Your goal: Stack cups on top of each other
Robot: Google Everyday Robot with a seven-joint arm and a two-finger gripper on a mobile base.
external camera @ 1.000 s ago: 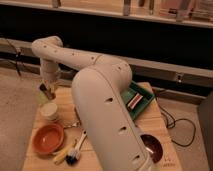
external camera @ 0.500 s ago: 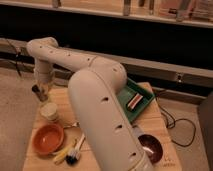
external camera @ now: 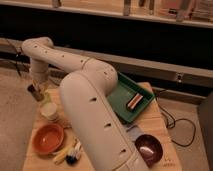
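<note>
The cream cup (external camera: 49, 110) stands upright on the wooden table (external camera: 150, 125) near its left edge, just behind the orange bowl. A pale yellow-green cup (external camera: 45, 98) shows right behind it, partly hidden, beside the gripper's tip. My gripper (external camera: 35, 92) is dark and hangs from the white arm (external camera: 90, 105) over the table's left edge, just left of and above both cups. I cannot tell whether it touches the yellow-green cup.
An orange bowl (external camera: 48, 138) sits at the front left and a dark maroon bowl (external camera: 148, 148) at the front right. A green tray (external camera: 131, 95) holds a reddish-brown object (external camera: 134, 102). A brush and a yellow item (external camera: 69, 155) lie by the orange bowl. The arm hides the table's middle.
The gripper has moved a little to the left, toward the table's left edge. The cream cup and the bowls have not moved.
</note>
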